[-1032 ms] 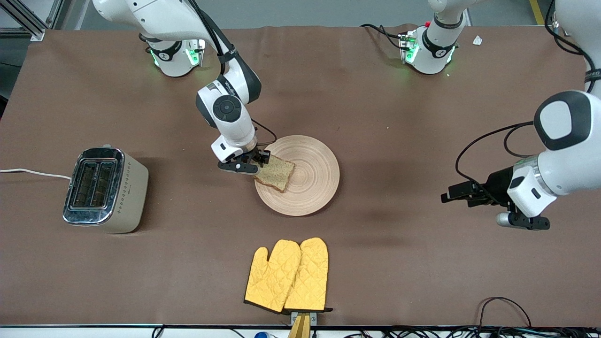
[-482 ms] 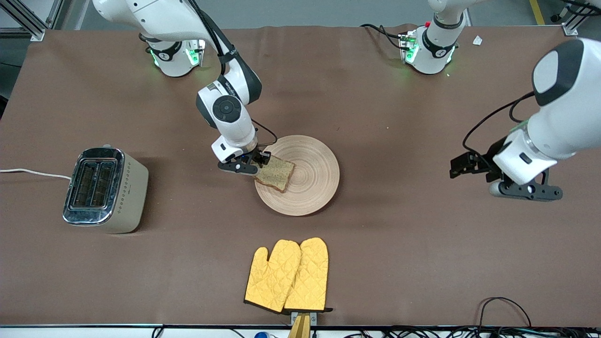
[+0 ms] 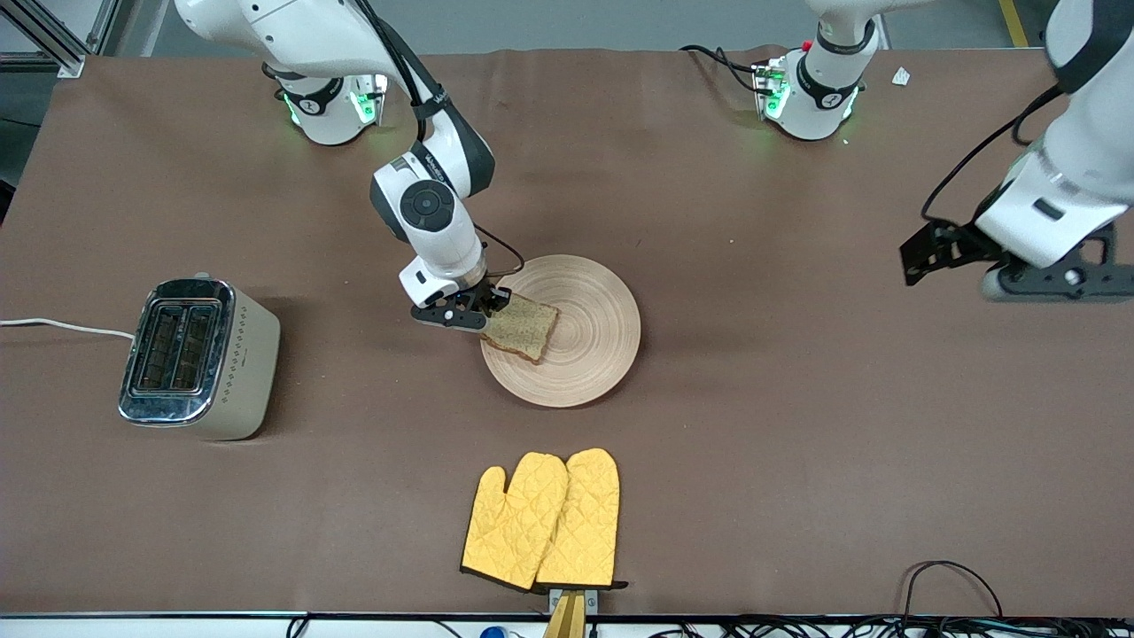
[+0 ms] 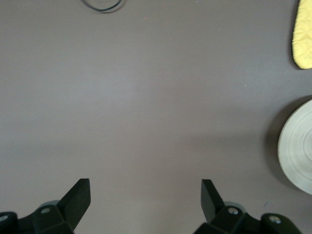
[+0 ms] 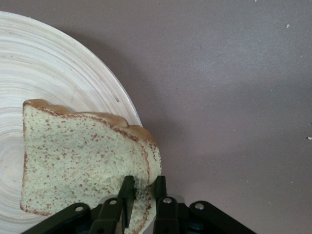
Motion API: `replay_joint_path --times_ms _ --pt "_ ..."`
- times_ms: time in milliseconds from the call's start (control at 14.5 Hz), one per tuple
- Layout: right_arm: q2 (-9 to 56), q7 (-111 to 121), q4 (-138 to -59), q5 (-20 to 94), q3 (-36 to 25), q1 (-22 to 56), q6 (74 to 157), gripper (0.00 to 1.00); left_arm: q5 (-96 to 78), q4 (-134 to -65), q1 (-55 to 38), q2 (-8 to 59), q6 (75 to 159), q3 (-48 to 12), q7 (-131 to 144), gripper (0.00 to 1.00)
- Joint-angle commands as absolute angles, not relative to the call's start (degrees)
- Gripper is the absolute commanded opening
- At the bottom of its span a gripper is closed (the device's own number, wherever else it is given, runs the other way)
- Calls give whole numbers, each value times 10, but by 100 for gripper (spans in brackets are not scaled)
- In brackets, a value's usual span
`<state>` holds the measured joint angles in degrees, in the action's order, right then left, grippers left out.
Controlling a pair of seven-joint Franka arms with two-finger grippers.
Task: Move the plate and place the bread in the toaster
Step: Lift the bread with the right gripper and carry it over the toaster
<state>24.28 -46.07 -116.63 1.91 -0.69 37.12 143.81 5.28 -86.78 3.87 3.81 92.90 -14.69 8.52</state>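
The round wooden plate lies mid-table. The brown speckled bread rests tilted on the plate's edge toward the right arm's end. My right gripper is closing on the bread's edge; in the right wrist view its fingers straddle the bread by the crust over the plate's rim. The cream toaster with chrome top stands toward the right arm's end of the table, slots empty. My left gripper is open and empty, up in the air over bare table at the left arm's end. The left wrist view shows the plate's edge.
A pair of yellow oven mitts lies nearer to the front camera than the plate; one corner of them shows in the left wrist view. The toaster's white cord runs off the table's end. Cables lie at the front edge.
My left arm has risen and swung away from the front camera toward its base. My right gripper has partly closed on the bread's edge.
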Motion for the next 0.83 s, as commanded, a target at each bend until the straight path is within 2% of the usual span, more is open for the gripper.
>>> replay_joint_path --times_ms 0,138,275,619,757 --pt "245 -468 -1157 32 -4 372 1438 8 58 -876 -2 6 902 -98 80 100" --pt "245 -496 -1135 32 -4 372 1431 1 55 -875 -39 1 890 -50 78 100" --pt "245 -506 -1104 33 -4 371 1394 0 54 -875 -58 -7 883 -29 53 100" --pt "233 -499 -979 14 -10 367 1176 0 49 -870 -53 -7 859 -32 33 100" --pt "210 -492 -943 -69 -17 366 1095 0 40 -870 -53 -4 859 -31 26 100"
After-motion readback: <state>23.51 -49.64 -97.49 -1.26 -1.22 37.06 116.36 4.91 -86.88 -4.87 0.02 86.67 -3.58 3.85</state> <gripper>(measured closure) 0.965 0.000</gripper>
